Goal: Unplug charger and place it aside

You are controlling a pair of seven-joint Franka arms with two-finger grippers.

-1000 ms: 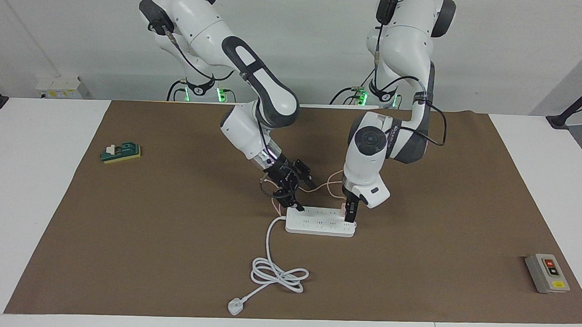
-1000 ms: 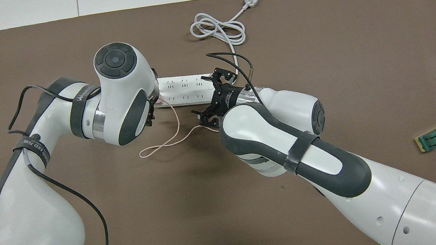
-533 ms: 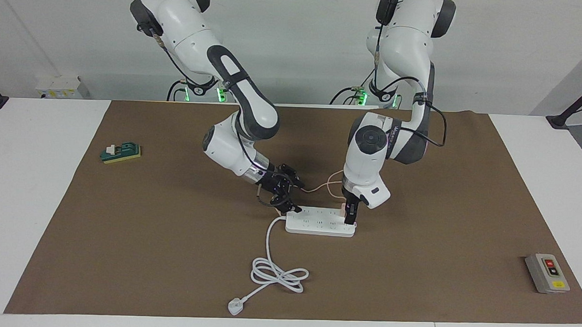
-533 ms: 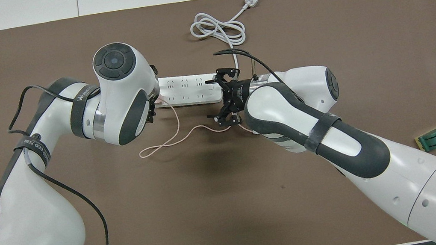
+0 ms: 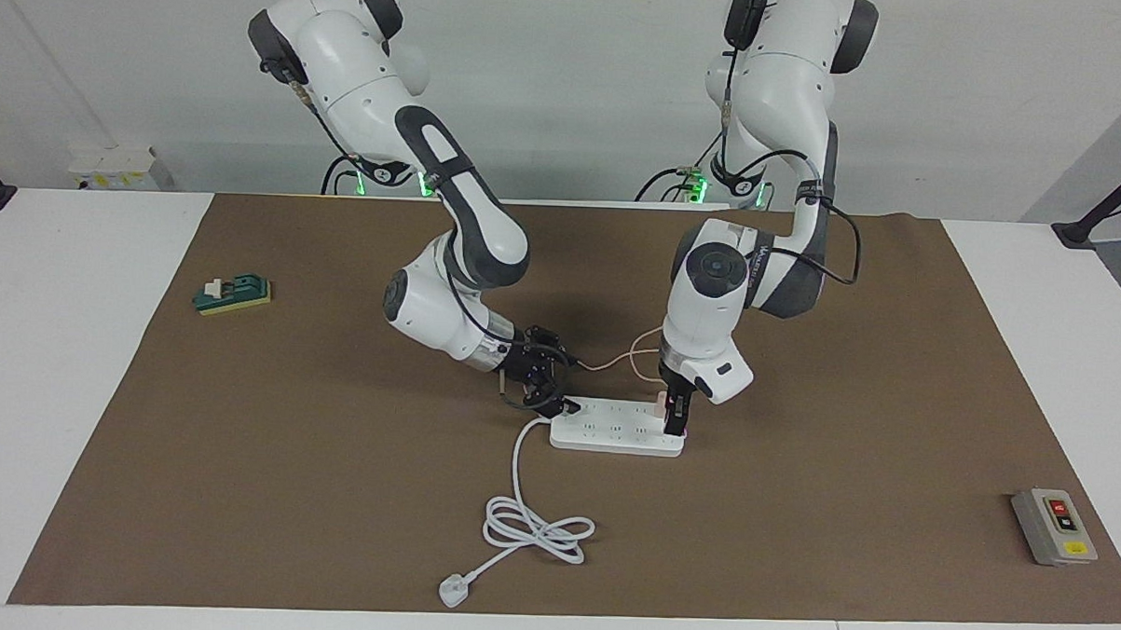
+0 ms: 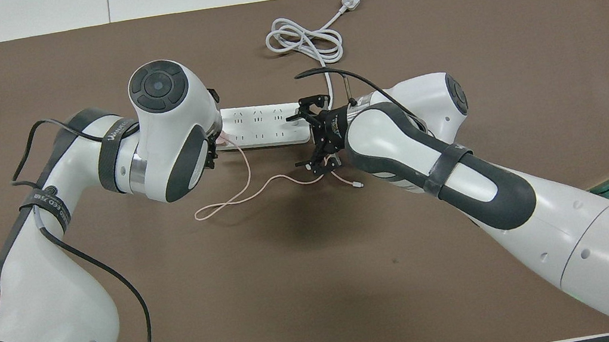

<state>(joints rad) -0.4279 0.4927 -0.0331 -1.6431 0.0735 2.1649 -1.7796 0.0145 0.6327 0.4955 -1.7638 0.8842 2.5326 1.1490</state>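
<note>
The charger (image 5: pixel 659 407) sits plugged into the power strip (image 5: pixel 617 434) at its end toward the left arm, with the left hand (image 5: pixel 675 422) directly over it; I cannot tell its fingers' state. The right hand (image 5: pixel 557 403) is at the strip's other end; its fingers are wide open.

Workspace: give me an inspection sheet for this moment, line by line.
Surface: brown mat on a white table.
Job's things: charger plugged into the power strip at the left arm's end.
Clutter: grey switch box; green block.
Grippers: left hand down at the charger; right hand at the strip's other end.
Cables: thin pink cable; coiled white cord with plug.
Surroundings: white wall.
</note>
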